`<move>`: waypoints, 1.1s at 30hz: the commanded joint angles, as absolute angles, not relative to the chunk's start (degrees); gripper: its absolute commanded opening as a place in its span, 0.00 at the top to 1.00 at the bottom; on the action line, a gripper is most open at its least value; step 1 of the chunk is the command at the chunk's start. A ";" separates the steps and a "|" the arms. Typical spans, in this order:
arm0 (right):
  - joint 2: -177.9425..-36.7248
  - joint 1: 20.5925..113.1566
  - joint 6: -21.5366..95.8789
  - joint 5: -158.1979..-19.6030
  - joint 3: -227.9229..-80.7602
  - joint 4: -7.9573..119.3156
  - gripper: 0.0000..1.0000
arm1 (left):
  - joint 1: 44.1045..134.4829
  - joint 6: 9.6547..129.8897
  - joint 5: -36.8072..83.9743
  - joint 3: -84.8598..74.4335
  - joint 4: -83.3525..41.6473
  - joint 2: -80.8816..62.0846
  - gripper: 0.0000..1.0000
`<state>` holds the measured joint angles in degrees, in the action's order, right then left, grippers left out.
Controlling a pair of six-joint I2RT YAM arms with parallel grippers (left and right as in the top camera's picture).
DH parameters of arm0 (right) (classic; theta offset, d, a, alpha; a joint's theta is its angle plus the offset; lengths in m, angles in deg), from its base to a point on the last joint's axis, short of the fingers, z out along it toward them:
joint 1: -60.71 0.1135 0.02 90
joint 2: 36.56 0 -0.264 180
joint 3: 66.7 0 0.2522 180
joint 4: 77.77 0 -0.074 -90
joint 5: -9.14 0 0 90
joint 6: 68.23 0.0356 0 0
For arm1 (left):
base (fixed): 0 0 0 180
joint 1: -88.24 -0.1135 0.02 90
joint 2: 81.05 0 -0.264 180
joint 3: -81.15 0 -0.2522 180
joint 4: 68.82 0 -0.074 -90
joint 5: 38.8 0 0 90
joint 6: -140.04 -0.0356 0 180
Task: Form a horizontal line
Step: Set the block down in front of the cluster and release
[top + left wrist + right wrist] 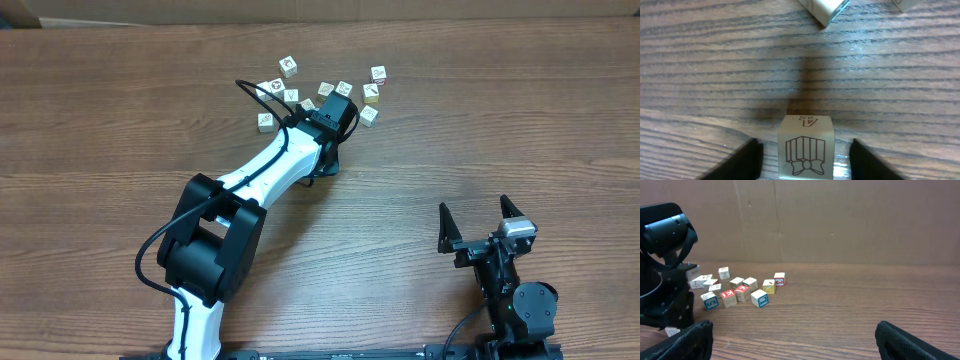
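Observation:
A pale cream cube (805,155) with a maroon line drawing of a ribboned box stands on the wood between the fingers of my left gripper (805,145). A gap shows on each side of it, so the gripper is open and touches nothing. From the right wrist the same cube (672,330) peeks out under the left arm. Several loose picture cubes (344,89) lie scattered just beyond it. No straight row of touching cubes shows in any view. My right gripper (474,206) stands wide open and empty, far off at the front right.
The left arm (270,165) stretches diagonally from the front left across the table to the cube cluster. The edges of two more cubes (826,10) lie just ahead of the left fingers. A brown cardboard wall (840,220) backs the table.

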<state>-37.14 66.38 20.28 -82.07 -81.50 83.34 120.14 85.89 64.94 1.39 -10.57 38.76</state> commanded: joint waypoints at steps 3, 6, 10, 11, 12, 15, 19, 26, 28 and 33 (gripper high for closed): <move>-36.79 66.60 19.99 -82.05 -80.91 83.67 0.00 | 120.43 85.54 64.78 0.86 -10.81 39.81 0.32; -36.79 66.60 19.99 -82.03 -80.91 83.67 0.00 | 120.01 84.32 65.31 1.72 -10.70 39.81 0.29; -36.79 66.60 19.99 -82.03 -80.91 83.67 0.00 | 118.59 82.98 65.20 6.81 -7.25 39.79 0.28; -36.79 66.60 19.99 -82.03 -80.91 83.67 0.00 | 118.22 82.66 65.13 9.23 -5.32 39.79 0.28; -36.79 66.60 19.99 -82.05 -80.91 83.67 0.00 | 117.92 82.31 65.13 11.59 -3.47 39.79 0.28; -36.79 66.60 19.99 -82.03 -80.91 83.67 0.00 | 116.67 81.65 65.11 21.21 3.88 39.79 0.32; -36.79 66.60 19.99 -82.03 -80.91 83.67 0.00 | 114.81 76.52 65.18 37.17 11.57 39.79 0.50; -36.79 66.60 19.99 -82.03 -80.91 83.67 0.00 | 110.77 70.74 65.09 63.42 15.16 39.79 0.89; -36.79 66.60 19.99 -82.03 -80.91 83.67 0.00 | 109.89 70.07 65.16 67.24 14.98 39.79 0.90; -36.79 66.60 19.99 -82.05 -80.91 83.67 0.00 | 108.67 66.42 65.13 67.77 14.63 40.01 0.53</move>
<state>-37.14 66.38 20.28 -82.07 -81.50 83.34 108.87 69.63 65.16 68.10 14.35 39.16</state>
